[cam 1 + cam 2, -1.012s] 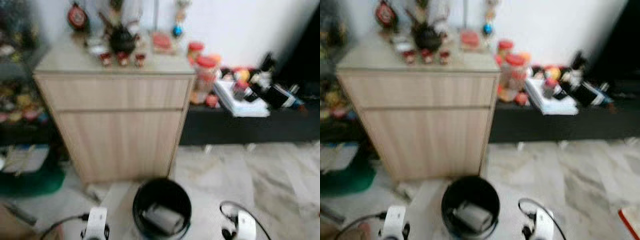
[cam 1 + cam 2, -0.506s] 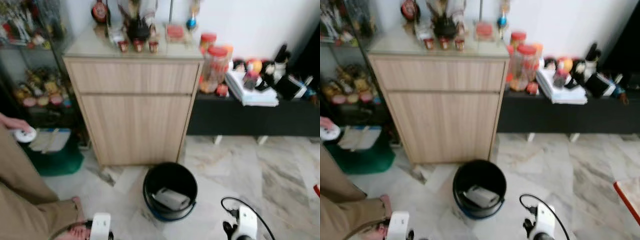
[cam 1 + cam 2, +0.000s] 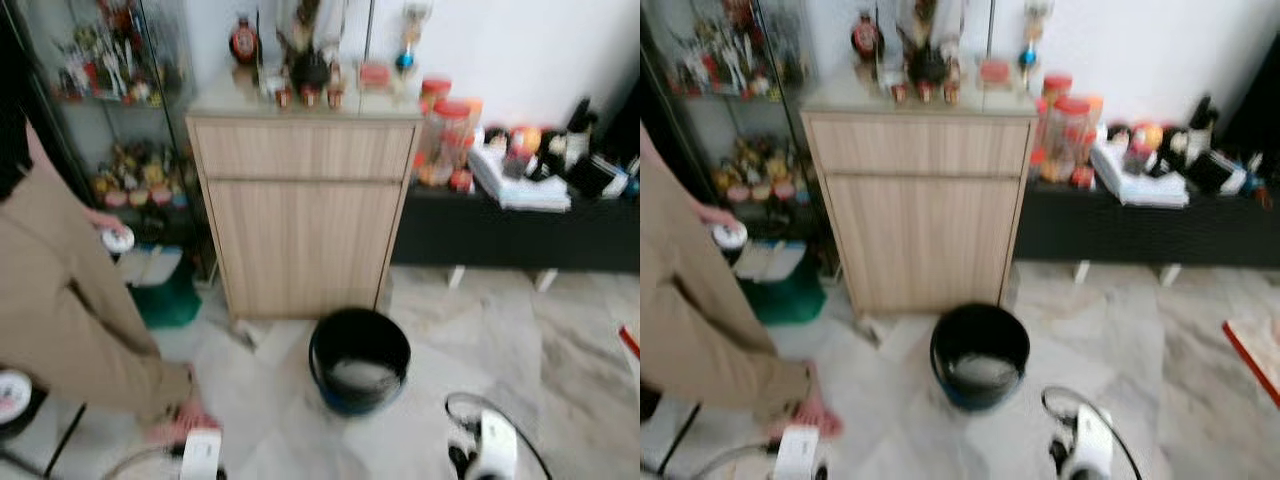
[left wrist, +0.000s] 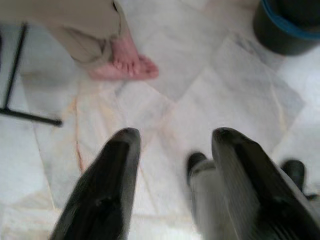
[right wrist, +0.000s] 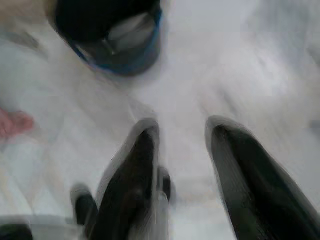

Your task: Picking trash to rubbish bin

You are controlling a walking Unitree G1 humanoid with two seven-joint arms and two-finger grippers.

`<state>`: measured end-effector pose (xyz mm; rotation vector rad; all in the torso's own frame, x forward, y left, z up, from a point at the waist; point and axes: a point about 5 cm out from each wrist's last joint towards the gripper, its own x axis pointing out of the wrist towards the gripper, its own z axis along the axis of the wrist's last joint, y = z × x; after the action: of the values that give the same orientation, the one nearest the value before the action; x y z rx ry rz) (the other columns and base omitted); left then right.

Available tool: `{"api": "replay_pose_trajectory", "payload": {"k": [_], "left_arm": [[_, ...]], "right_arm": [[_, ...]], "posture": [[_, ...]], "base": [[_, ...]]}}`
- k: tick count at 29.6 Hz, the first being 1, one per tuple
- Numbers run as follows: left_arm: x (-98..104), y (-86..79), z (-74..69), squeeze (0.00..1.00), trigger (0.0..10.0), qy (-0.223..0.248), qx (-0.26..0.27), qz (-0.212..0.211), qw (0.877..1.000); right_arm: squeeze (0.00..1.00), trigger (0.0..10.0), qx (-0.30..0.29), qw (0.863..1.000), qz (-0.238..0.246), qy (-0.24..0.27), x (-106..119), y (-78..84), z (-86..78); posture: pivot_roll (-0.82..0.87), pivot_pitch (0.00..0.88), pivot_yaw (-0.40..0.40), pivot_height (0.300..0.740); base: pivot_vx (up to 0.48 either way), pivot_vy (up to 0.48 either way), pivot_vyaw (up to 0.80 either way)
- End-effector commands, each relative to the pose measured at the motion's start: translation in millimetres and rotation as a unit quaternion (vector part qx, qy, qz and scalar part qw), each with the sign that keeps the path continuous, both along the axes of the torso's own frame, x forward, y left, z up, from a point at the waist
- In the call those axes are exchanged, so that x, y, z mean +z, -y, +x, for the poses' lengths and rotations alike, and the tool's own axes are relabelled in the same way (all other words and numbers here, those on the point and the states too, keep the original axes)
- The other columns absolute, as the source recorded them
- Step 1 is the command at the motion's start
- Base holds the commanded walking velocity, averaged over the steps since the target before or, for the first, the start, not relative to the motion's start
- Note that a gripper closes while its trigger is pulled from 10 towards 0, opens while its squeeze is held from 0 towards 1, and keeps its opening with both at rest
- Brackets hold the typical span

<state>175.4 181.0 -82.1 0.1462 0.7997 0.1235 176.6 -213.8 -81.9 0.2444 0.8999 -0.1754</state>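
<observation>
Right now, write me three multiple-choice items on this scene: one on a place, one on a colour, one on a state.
1. Where does the bin stand?
A. On the floor before the cabinet
B. On top of the cabinet
C. On the dark bench

2. What colour is the bin?
A. White
B. Black
C. Red

3. How are the left claw and the right claw?
A. Both shut on trash
B. Left open, right shut on a can
C. Both open, holding nothing

Answers:
1. A, it sits on the pale tiles just before the wooden cabinet.
2. B, its wall is black, with a bluish band round the top rim.
3. C, each wrist view shows two spread fingers with bare floor between.
</observation>
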Motion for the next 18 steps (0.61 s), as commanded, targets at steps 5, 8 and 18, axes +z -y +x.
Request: {"api": "replay_pose_trajectory", "payload": {"k": [5, 8, 18], "left_arm": [[-1.8, 2.9, -2.3, 0.0, 10.0, -0.008, -0.003, -0.002, 1.0], [-1.8, 3.2, -2.3, 0.0, 10.0, -0.008, -0.003, -0.003, 1.0], [-1.8, 3.7, -2.1, 0.0, 10.0, -0.008, -0.001, -0.002, 1.0]], "right_arm": [[0.0, 10.0, -0.001, 1.0, -0.004, 0.01, 3.8, 3.3, 6.5], [0.0, 10.0, -0.001, 1.0, -0.004, 0.011, 3.8, 3.3, 6.4], [0.0, 10.0, -0.001, 1.0, -0.004, 0.011, 3.8, 3.6, 6.2]], "posture": [[-0.04, 0.014, -0.097, 0.74], [-0.04, 0.012, -0.097, 0.74], [-0.04, 0.011, -0.099, 0.74]], "base": [[-0.144, 0.0, 0.0], [0.0, 0.0, 0.0], [0.0, 0.0, 0.0]]}}
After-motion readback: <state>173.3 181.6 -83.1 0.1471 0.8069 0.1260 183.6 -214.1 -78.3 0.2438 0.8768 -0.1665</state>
